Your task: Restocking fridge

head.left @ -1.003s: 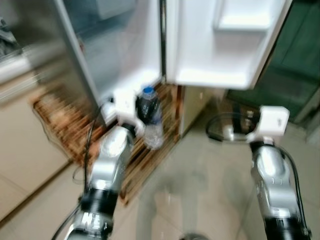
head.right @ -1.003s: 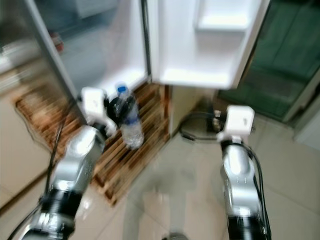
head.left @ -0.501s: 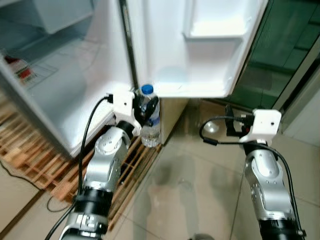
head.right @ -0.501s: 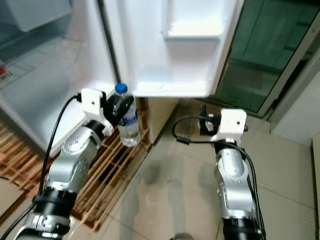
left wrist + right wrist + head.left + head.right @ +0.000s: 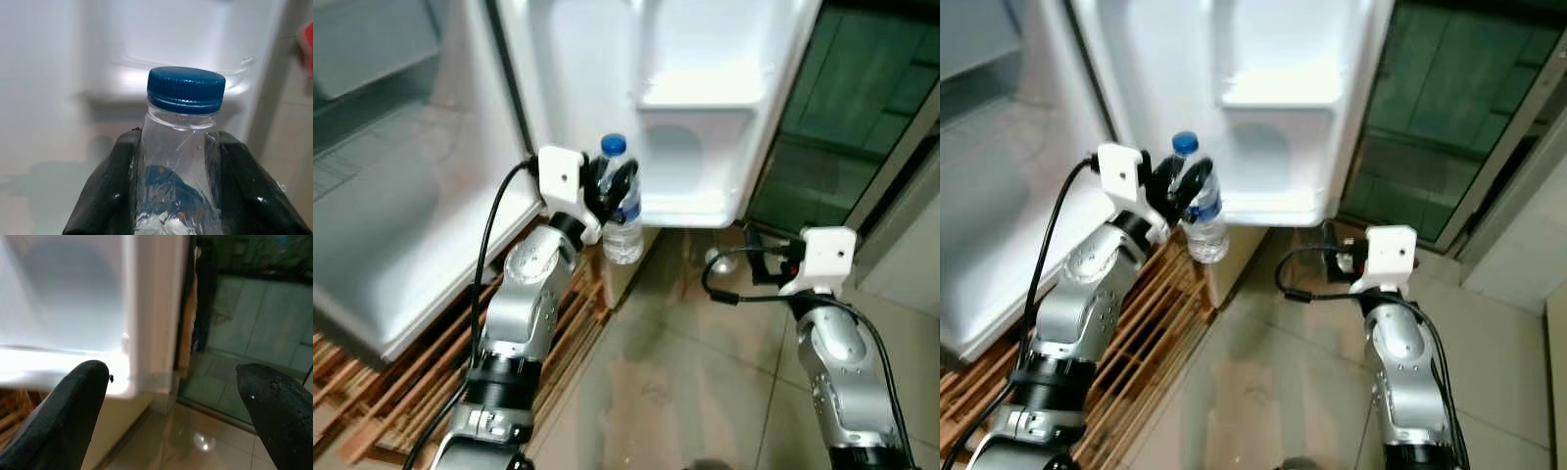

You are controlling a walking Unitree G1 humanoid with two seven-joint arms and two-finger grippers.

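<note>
A clear water bottle (image 5: pixel 624 217) with a blue cap (image 5: pixel 186 89) and a blue label is held upright in my left gripper (image 5: pixel 613 186), which is shut on its shoulder. Both black fingers (image 5: pixel 110 193) press against its sides. The bottle hangs in front of the left end of the open white fridge door's lowest bin (image 5: pixel 700 201), about level with it. My right gripper (image 5: pixel 171 374) is open and empty, low to the right, and faces the door's outer edge (image 5: pixel 159 308).
The fridge's white interior (image 5: pixel 391 235) lies to the left. The fridge stands on a wooden pallet (image 5: pixel 401 401). A dark green glass door (image 5: pixel 847 117) is behind on the right. Glossy beige tiles (image 5: pixel 675 392) spread below.
The view has swung, so the door bins now sit straight ahead. My left gripper has raised the bottle from below the door's bottom edge to the level of its lowest bin.
</note>
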